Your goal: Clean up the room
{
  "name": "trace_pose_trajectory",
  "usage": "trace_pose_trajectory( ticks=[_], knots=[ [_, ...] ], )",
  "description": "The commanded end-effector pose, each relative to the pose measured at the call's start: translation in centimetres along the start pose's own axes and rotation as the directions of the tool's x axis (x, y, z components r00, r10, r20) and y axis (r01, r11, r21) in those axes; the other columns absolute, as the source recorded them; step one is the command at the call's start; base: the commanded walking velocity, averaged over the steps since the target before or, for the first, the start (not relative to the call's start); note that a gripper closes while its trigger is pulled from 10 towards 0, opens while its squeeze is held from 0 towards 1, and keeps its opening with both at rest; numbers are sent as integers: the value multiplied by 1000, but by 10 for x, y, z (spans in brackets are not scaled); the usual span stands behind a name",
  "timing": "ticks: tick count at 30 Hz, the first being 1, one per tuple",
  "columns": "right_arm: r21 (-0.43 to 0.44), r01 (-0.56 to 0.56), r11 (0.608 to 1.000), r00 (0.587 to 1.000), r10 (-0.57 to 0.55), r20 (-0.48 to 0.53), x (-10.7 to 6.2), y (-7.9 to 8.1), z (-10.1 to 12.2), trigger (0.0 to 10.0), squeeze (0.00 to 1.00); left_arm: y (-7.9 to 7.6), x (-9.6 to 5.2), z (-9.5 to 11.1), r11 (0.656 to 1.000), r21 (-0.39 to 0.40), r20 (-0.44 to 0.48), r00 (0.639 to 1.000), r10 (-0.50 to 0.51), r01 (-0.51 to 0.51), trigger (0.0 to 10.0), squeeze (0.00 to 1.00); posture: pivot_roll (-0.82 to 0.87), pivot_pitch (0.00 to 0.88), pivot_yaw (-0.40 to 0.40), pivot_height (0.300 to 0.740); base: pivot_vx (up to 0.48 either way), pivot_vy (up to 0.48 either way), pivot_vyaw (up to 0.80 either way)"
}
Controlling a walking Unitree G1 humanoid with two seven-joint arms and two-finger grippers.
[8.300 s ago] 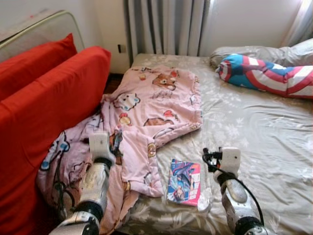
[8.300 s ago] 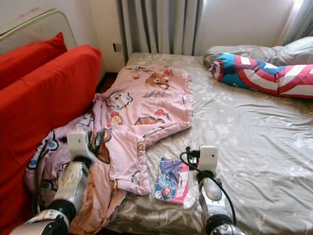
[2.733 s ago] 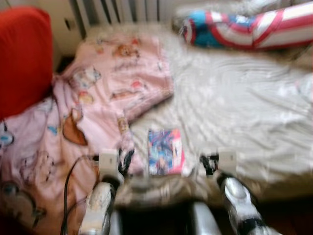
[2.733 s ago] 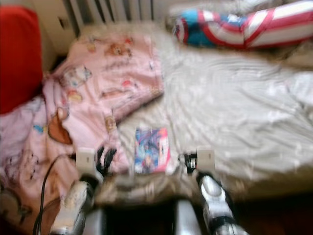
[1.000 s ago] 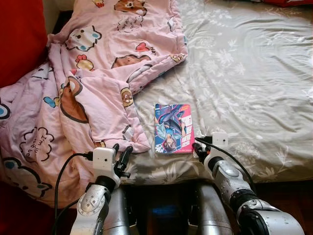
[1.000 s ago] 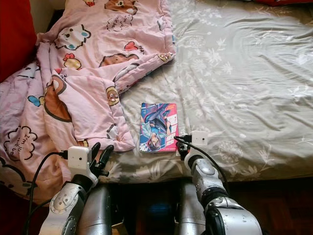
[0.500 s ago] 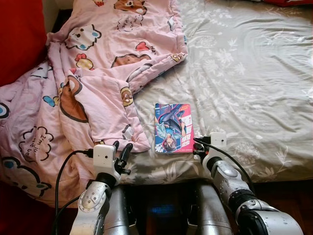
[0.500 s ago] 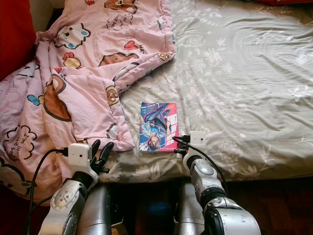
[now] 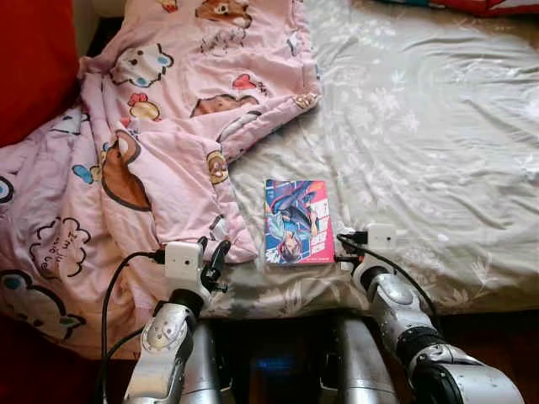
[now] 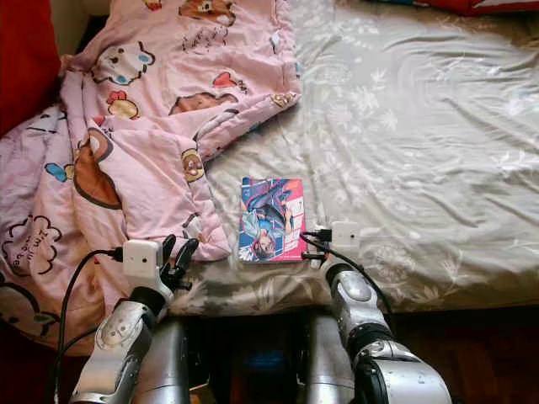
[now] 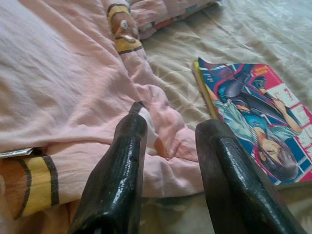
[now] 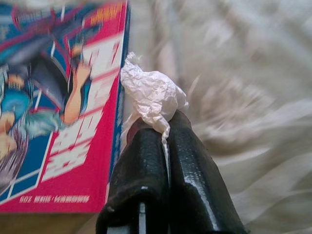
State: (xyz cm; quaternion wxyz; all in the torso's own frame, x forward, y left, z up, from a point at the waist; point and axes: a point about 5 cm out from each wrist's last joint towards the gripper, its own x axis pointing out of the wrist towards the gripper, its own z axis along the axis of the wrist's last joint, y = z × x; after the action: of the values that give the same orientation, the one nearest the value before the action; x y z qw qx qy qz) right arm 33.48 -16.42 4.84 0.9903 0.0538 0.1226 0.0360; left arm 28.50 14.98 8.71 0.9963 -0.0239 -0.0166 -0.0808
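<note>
**Right hand pinching a scrap of tissue at the foot of the bed**

Your right hand (image 12: 163,129) sits at the bed's near edge, just beside the lower right corner of the book (image 9: 297,220). Its two fingers are pressed together on a crumpled white tissue (image 12: 152,96), which sticks up from between the tips. The wrist view shows the tissue clear of the book's cover, though whether it still rests on the sheet (image 9: 438,126) cannot be told.

Your left hand (image 11: 168,129) hovers low at the bed's edge with its fingers parted and nothing between them. It points at the hem of the pink blanket (image 9: 160,126), with the book lying just beyond to one side. The blanket lies rumpled over the left half of the bed and spills toward the red cushion (image 9: 34,59).

The step in hand looks like clearing small litter: the tissue is gripped, so the grasp itself appears done. Your next move calls for lifting the right hand up without dragging the book, then carrying the tissue to wherever rubbish goes; no bin is in sight here. The book and the blanket remain to be tidied.
</note>
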Motion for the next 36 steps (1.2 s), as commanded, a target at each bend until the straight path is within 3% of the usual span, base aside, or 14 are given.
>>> trace_pose_trajectory(
  ticks=[1,4,5,6,7,13,23,30,36],
  knots=[
    [-13,4,1000,999,-3,38,-5,-4,-2,0,0,3,-4,-12,1000,-8,-40,999,19,-19,10000,0,-64,195,-34,597,0,0,0],
    [-45,23,999,997,-20,74,-9,-8,-1,0,0,7,-3,-18,999,-11,-66,997,36,-36,10000,0,-74,186,-37,597,0,0,0],
    [-59,43,997,993,-36,113,-14,-11,-1,3765,0,12,-5,-25,998,-15,-94,994,56,-58,10000,0,-86,187,-40,597,0,0,0],
    [-59,43,997,993,-36,113,-14,-11,-1,3765,0,12,-5,-25,998,-15,-94,994,56,-58,10000,0,-86,187,-40,597,0,0,0],
    [-46,60,997,991,-54,126,-17,-14,-3,9961,0,15,-6,-29,998,-8,-109,992,67,-69,10000,0,-91,190,-40,597,0,0,0],
    [-21,65,998,987,-61,147,-33,-23,-16,10000,0,26,-10,-39,994,4,-136,985,105,-106,10000,0,-103,139,-41,597,0,0,0],
    [-14,66,998,989,-64,137,-31,-17,-17,10000,0,27,-8,-48,994,11,-166,980,113,-113,10000,0,-97,129,-41,662,0,0,0],
    [-3,63,998,993,-62,104,-35,-18,-27,10000,0,35,-12,-60,987,-18,-226,962,153,-161,10000,0,-96,120,-33,702,0,0,0],
    [-16,64,998,998,-63,29,-39,-20,-42,10000,0,38,-17,-76,974,-89,-315,933,171,-209,10000,0,-89,111,-36,732,0,0,0]
  ],
)
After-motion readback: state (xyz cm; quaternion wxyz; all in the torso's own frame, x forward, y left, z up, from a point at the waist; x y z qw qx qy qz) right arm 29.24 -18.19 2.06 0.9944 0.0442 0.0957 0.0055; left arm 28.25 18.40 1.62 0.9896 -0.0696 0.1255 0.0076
